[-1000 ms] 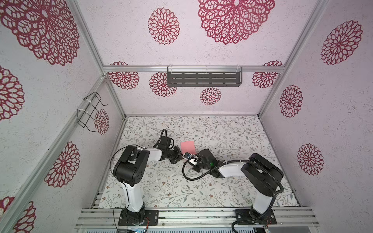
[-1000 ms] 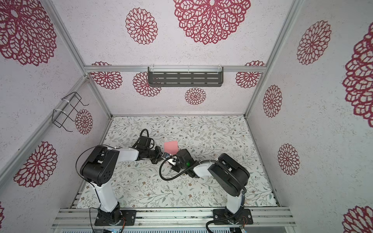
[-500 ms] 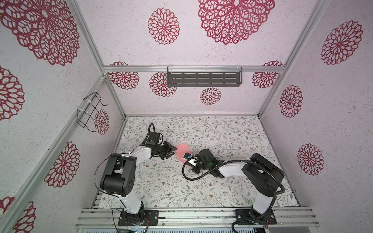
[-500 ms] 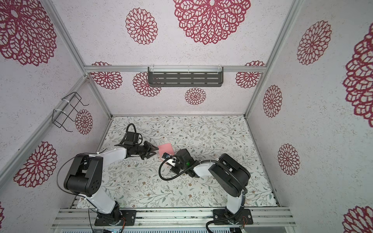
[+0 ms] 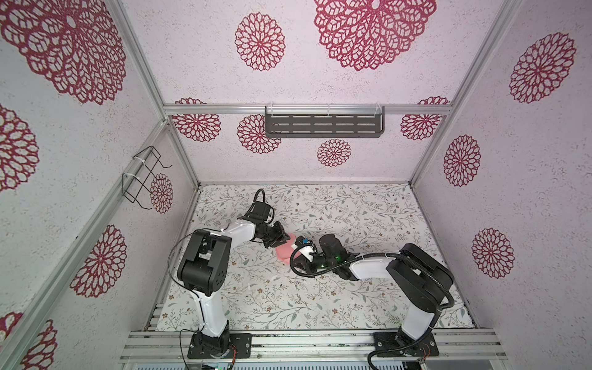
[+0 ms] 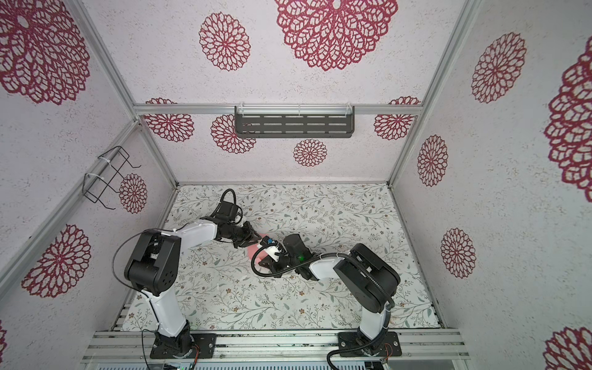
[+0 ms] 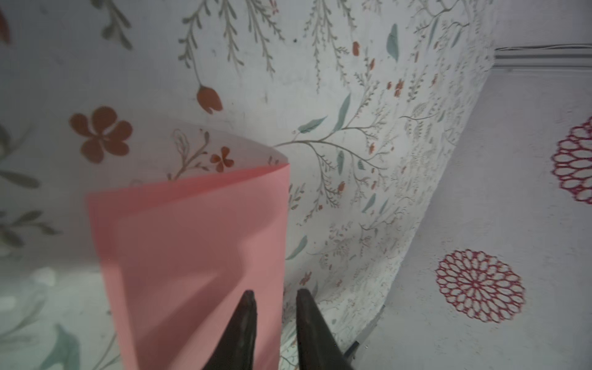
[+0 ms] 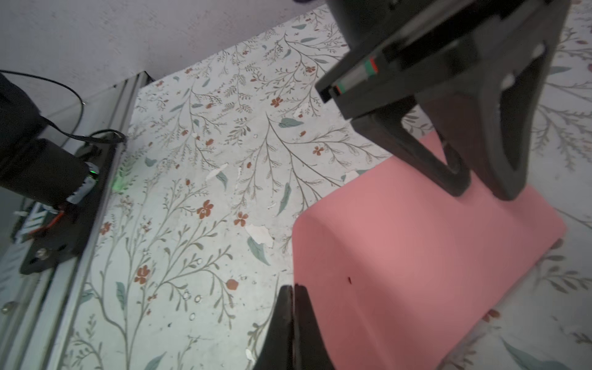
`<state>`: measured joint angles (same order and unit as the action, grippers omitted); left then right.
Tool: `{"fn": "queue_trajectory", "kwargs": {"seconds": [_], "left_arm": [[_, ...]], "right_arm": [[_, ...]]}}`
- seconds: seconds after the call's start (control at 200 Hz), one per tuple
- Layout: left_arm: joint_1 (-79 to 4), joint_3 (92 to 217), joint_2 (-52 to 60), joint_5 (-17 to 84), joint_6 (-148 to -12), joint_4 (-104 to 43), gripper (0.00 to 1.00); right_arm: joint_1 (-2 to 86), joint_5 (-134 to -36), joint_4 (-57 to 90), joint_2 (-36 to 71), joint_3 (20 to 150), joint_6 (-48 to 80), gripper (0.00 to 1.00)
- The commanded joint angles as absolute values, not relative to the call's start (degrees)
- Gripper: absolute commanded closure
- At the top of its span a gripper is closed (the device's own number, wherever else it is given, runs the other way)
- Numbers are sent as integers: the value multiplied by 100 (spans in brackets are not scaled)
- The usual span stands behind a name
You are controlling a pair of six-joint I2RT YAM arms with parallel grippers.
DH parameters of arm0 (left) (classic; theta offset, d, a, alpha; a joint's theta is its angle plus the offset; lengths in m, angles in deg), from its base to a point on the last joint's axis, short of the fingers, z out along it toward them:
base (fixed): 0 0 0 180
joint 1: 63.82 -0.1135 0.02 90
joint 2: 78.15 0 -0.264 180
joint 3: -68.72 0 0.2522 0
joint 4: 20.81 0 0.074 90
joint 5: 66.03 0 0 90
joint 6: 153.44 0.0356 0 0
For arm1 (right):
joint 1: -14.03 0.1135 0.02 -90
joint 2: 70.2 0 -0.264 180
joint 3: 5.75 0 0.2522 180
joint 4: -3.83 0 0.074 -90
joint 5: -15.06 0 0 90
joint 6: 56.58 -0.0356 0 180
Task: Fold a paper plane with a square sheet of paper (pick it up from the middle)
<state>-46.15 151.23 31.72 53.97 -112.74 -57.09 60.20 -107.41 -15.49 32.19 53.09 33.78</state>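
Curled pink sheet [image 7: 192, 240], edge between parted jaws

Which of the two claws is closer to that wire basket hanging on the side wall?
Left. The left gripper hovers low on the side of the pink sheet of paper facing the wire basket; the right gripper, shut on that sheet, sits beyond it, farther away.

White arm links [image 5: 211, 317], black joints [image 5: 205, 266], looping black cables [image 5: 451, 298]
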Motion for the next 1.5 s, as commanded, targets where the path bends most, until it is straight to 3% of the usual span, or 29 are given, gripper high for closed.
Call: {"fn": "queue_trajectory", "kwargs": {"seconds": [0.0,0.52,1.006,1.301,1.496], "left_arm": [[-4517,15517,3345,4887,-10550,-6560,78],[-4266,15798,3975,4337,-10176,-7183,90],[-4269,15693,3971,4347,-10196,-7076,92],[-4263,15671,3960,4348,-10218,-7019,92],[-4266,15649,3989,4357,-10226,-7012,91]], "right_arm": [[5991,-11251,-1876,3352,5424,2826,100],[5925,-11085,-1592,3752,5739,2158,100],[5782,-10909,-388,4015,6380,1561,100],[5762,-11063,-401,4106,6496,1309,85],[5749,-10996,-378,4102,6534,1206,87]]}}
